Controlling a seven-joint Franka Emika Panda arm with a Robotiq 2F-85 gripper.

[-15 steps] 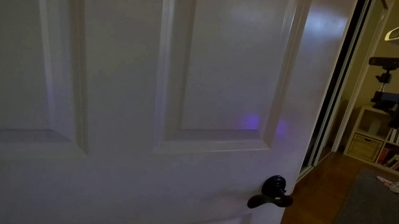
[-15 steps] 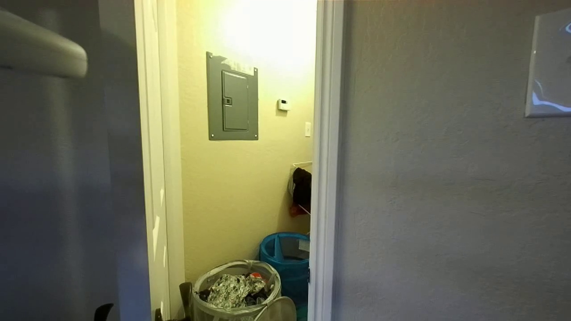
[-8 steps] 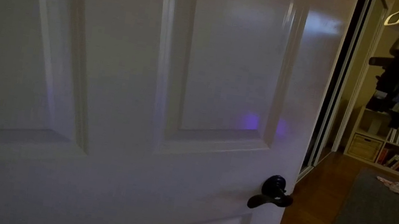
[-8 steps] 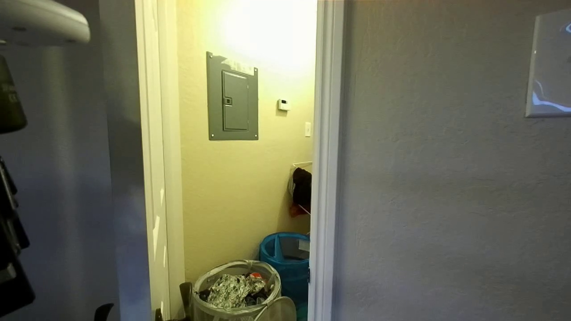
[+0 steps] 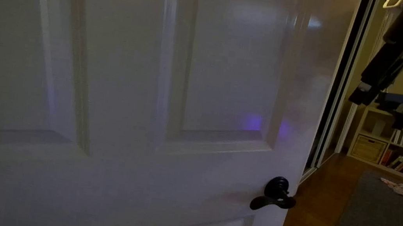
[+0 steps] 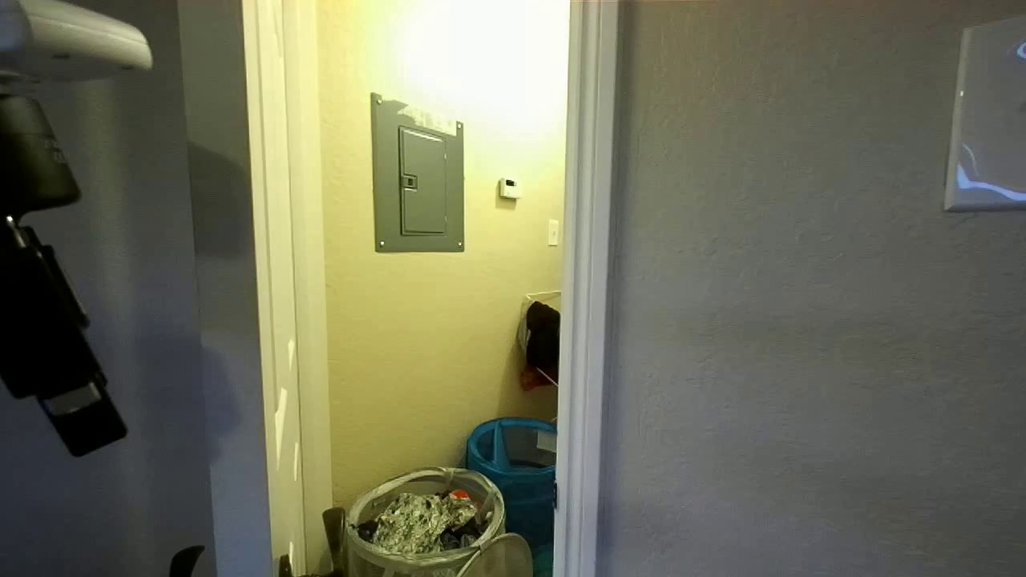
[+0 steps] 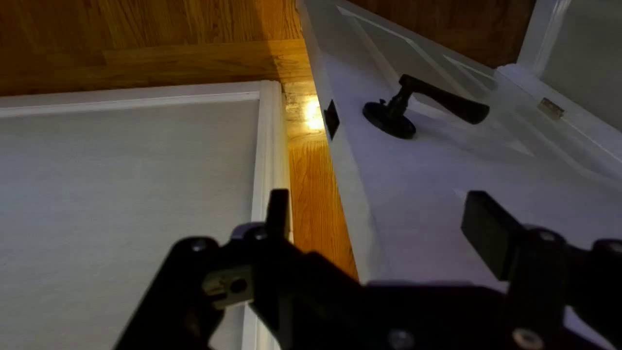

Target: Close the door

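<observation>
"Where's the door (image 7: 432, 167)?"
"Standing open, from twelve round to four o'clock in the wrist view"
"And the hand (image 7: 379, 216)?"
"Spread wide, holding nothing, with the handle (image 7: 399, 104) towards one o'clock of it"
"What might go wrong?"
"Pushing too near the edge (image 7: 342, 160), I'd guess: a finger (image 7: 278, 214) could slip past and get pinched against the frame (image 7: 268, 150)"

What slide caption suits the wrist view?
Open tool before a white door not yet closed, its black lever handle untouched, wood floor showing in the gap.
</observation>
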